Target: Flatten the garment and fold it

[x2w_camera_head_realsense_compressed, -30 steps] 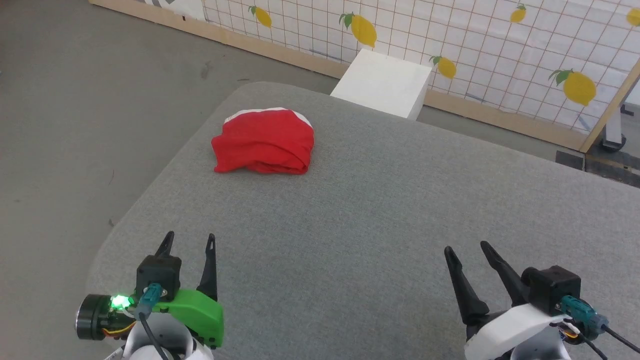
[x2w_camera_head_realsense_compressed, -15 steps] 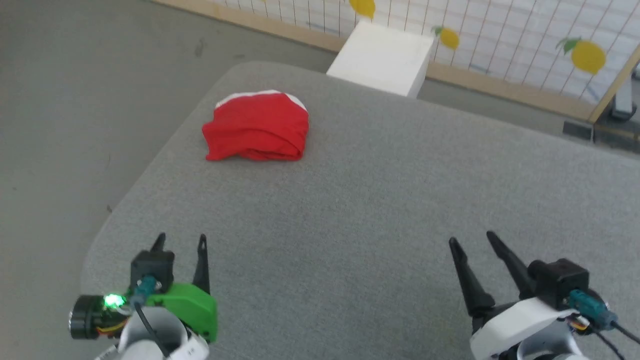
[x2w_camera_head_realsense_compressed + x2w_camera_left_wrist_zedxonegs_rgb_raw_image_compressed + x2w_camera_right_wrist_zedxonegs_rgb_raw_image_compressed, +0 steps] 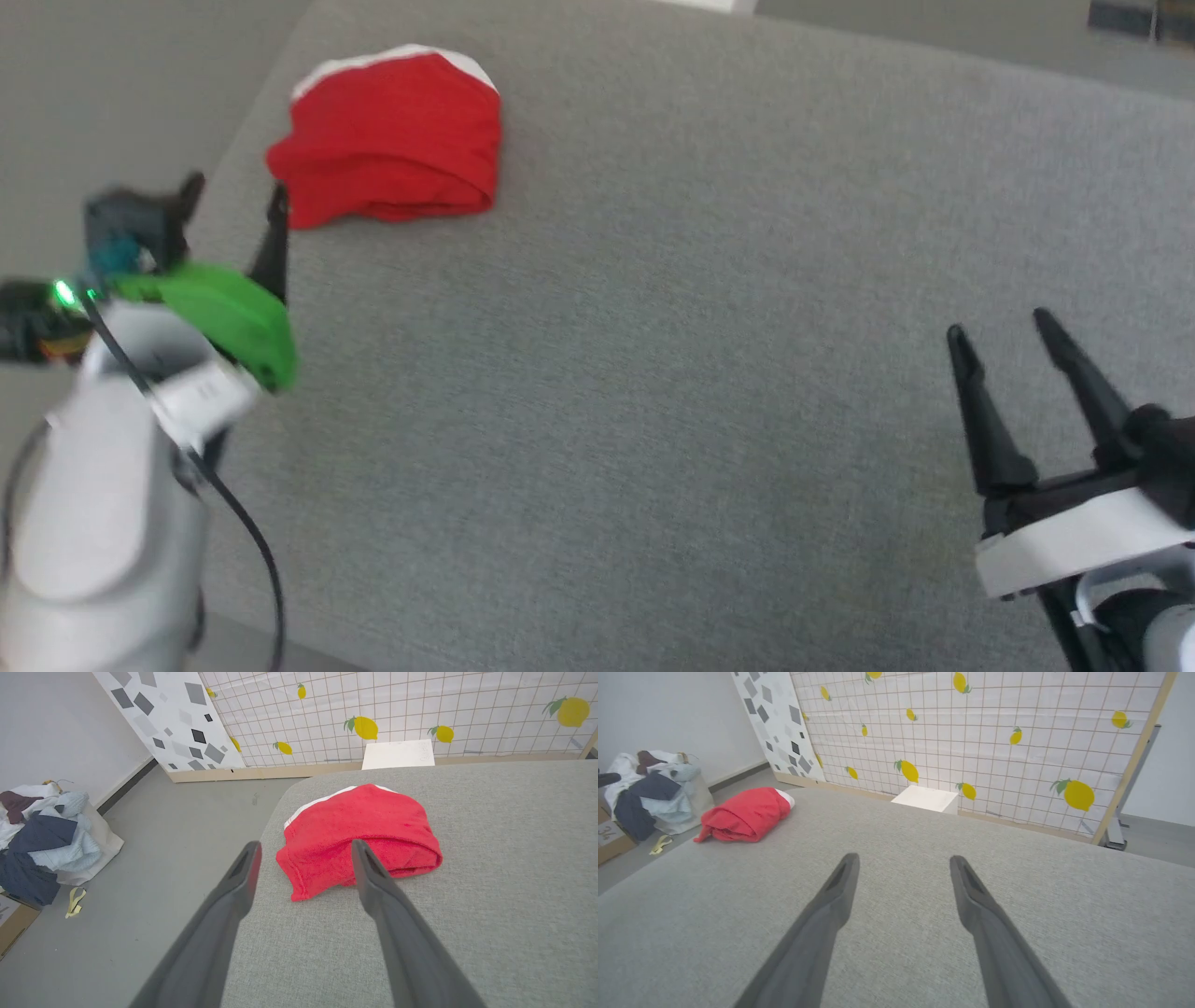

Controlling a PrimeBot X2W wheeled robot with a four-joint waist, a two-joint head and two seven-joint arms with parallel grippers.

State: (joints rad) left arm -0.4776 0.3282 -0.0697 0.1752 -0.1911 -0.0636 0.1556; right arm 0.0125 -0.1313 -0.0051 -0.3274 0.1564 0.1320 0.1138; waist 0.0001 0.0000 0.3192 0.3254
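The garment (image 3: 387, 135) is a bright red bundle with a white stripe along its far edge, lying bunched near the far left corner of the grey padded table (image 3: 653, 373). My left gripper (image 3: 233, 191) hovers open just short of its near left corner, touching nothing. In the left wrist view the garment (image 3: 359, 830) lies right ahead of the spread fingers (image 3: 369, 877). My right gripper (image 3: 999, 322) stands open over bare table at the lower right, far from the cloth. The right wrist view shows the garment (image 3: 745, 814) far off to the left.
The table's left edge (image 3: 266, 830) runs just beside the garment, with grey floor beyond. A bag heaped with clothes (image 3: 44, 835) sits on the floor to the left. A white box (image 3: 398, 754) and a lemon-print screen (image 3: 971, 742) stand behind the table.
The head camera has tilted down and closer. My left arm has reached forward toward the garment's near left corner. The right gripper has moved a little, and the garment stays where it was.
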